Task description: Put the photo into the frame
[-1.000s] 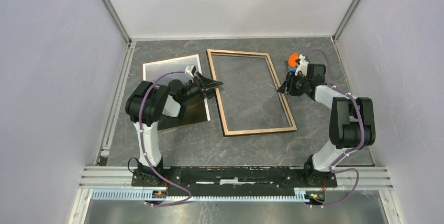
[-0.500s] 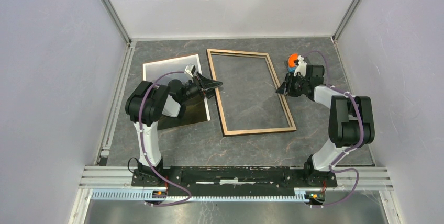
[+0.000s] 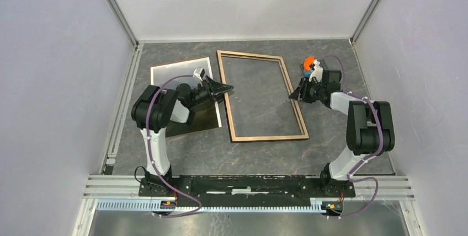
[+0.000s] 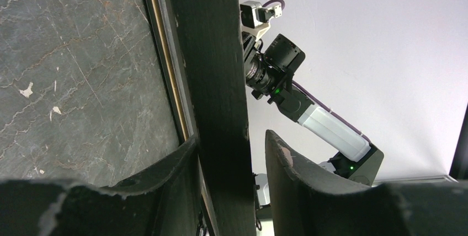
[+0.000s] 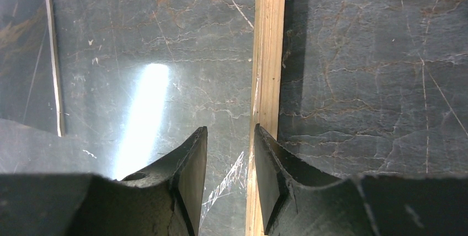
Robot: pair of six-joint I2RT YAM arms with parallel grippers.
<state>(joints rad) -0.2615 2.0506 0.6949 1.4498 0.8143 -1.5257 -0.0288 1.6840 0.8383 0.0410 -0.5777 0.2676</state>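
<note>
Work centres on the frame (image 3: 269, 136), tilted mid-table with its left side raised. The left fingers (image 4: 165, 178) straddle its left rail, one finger against it and a gap showing at the other, so they aren't clamped. The right fingers (image 5: 187, 175) stand apart at the right rail with the table (image 3: 259, 159) showing between them and nothing gripped. The photo (image 3: 174, 70) lies just left of the frame, partly under the left arm. I'd reckon the frame is light and stiff, its thin rails the only place to pinch. The photo looks glossy, thin and bendy, probably slippery on the table, and best teased up by an edge or corner.
</note>
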